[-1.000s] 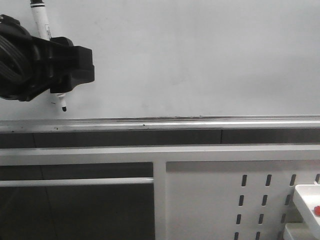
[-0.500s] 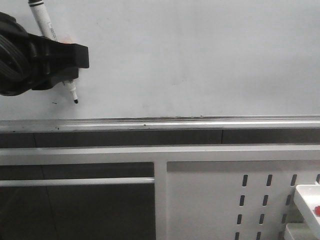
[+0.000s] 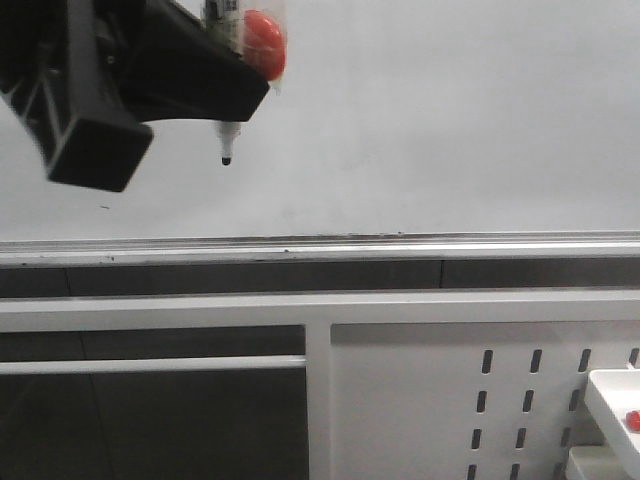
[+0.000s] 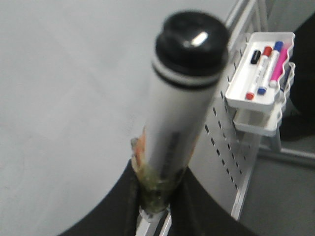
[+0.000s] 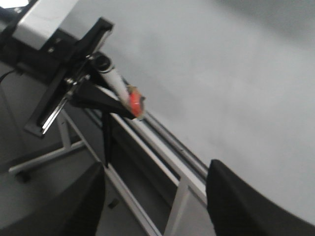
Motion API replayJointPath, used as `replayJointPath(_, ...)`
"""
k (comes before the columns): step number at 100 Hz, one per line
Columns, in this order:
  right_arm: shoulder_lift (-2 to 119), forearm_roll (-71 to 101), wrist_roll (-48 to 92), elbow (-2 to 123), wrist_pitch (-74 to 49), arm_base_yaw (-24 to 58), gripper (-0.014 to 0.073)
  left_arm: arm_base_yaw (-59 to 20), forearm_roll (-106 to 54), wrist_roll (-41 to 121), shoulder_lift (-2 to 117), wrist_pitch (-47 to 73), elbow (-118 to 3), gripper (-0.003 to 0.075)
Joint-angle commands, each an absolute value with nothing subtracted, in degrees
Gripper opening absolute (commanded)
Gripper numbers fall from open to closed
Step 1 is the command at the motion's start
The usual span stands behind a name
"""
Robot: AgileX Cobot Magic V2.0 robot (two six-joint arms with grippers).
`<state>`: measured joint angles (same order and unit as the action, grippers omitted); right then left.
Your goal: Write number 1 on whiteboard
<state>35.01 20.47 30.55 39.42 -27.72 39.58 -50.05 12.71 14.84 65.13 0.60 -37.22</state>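
Left gripper (image 3: pixel 215 75) sat at the upper left of the front view, in front of the whiteboard (image 3: pixel 430 120), its black fingers clamped on a marker pen (image 3: pixel 226 130). Marker hung nearly vertical, dark tip pointing down, over the board's upper half. Can't tell from the front view whether the tip touched the surface. Red blob of tape or padding (image 3: pixel 265 42) sat on the gripper right beside the marker barrel.

Left wrist view: marker (image 4: pixel 179 113) stood between the two dark fingers (image 4: pixel 118 206), white barrel with black printed text, black cap end toward the camera, yellowish tape around the barrel where the fingers pinched it. Board (image 4: pixel 64 88) behind was bare grey-white there.

No number 1 stroke was visible on the board in any view; only a tiny dark speck (image 3: pixel 105 207) low on the left, just above the silver rail (image 3: pixel 400 243). Below the rail was the white perforated panel (image 3: pixel 500 390), with a white tray (image 3: pixel 607 395) at the lower right edge.

Wrist view showed that tray (image 4: pixel 246 96) on the panel holding black-, red- and blue-capped markers (image 4: pixel 263 69).

Right gripper (image 5: pixel 155 196): two dark fingers spread wide apart, nothing between them, well away from the board (image 5: pixel 221 83). Its camera saw the left gripper (image 5: pixel 86 88) with the marker (image 5: pixel 115 81) against the board from the side.
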Motion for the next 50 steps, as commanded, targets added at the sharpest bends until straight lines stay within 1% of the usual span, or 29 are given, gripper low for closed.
replayJointPath(1,40.44,19.28,33.43,42.55,-22.52,44.11,0.0400,-51.84,15.94,14.71,62.85,2.91,-40.88,-0.0020)
replayJointPath(9,45.68,16.36,33.43,44.37,-20.13,48.40,0.0400,-52.75,16.08,14.71,62.34,5.10,-41.84,-0.0020)
replayJointPath(18,50.61,15.84,33.43,46.73,-16.94,50.95,0.0400,-53.51,16.08,14.71,61.73,5.46,-42.05,-0.0020)
replayJointPath(35,56.80,15.84,33.43,50.28,-11.43,51.25,0.0400,-54.45,15.98,14.71,61.25,5.46,-42.05,-0.0020)
replayJointPath(50,59.99,17.15,33.43,52.22,-10.29,51.36,0.0400,-55.67,16.08,14.71,60.98,5.35,-42.20,-0.0020)
